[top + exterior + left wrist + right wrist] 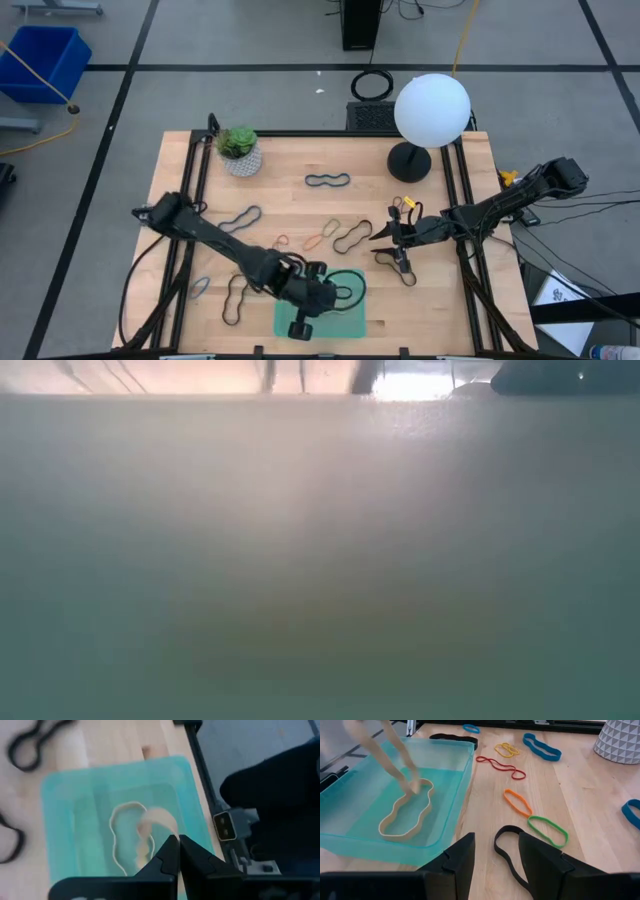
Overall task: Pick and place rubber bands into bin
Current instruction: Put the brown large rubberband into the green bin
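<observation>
My left gripper [177,851] hangs over the translucent green bin [60,790], fingers pressed together on a limp tan rubber band [131,837] draping into it. My right gripper [495,852] stands spread above a black loop [506,851] on pale wood.

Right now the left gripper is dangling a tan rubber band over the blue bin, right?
Not quite. The left gripper, shut on the tan rubber band, dangles it over the green bin, not a blue one. The left wrist view shows this; the band's lower end already lies inside.
</observation>
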`<state>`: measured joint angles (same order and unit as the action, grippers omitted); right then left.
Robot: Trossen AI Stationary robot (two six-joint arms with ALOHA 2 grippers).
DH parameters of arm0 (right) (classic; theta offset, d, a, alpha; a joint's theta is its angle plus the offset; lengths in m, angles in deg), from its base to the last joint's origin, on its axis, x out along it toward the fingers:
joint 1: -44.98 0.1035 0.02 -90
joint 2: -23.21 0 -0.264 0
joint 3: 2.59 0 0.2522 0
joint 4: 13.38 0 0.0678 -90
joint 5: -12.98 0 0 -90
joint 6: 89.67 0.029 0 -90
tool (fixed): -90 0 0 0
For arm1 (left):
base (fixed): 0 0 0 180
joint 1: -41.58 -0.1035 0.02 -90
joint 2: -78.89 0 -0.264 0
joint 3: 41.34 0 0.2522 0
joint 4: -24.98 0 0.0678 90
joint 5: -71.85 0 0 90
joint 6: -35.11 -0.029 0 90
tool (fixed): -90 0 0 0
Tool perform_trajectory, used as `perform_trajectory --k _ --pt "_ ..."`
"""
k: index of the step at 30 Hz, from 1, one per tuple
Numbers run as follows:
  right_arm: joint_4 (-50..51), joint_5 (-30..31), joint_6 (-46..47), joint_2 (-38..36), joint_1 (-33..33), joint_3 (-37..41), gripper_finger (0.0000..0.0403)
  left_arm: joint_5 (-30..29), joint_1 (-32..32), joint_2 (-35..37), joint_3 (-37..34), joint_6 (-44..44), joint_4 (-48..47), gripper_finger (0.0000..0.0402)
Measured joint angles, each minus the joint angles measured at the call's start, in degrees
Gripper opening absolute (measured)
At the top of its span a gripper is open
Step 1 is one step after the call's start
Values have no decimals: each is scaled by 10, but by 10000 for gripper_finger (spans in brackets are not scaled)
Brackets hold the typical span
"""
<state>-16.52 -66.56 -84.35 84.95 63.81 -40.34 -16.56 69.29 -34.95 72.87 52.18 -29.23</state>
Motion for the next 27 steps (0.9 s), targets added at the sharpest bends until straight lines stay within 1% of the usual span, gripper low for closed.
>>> perform_trajectory --k 3,7,11,16,21,27 --pt "0 0 0 0 0 0 150 5 -5 -28 0 11 2 5" --pt "0 0 0 0 0 0 147 12 -11 -55 0 26 1 12" --pt "0 0 0 0 0 0 148 15 -19 -82 0 36 0 5" --pt "0 0 0 0 0 0 149 15 -29 -105 0 48 -1 14" --pt "6 0 0 0 0 1 144 18 -39 -129 0 48 -4 5" --pt "6 0 0 0 0 1 146 19 -46 -136 0 55 -11 24"
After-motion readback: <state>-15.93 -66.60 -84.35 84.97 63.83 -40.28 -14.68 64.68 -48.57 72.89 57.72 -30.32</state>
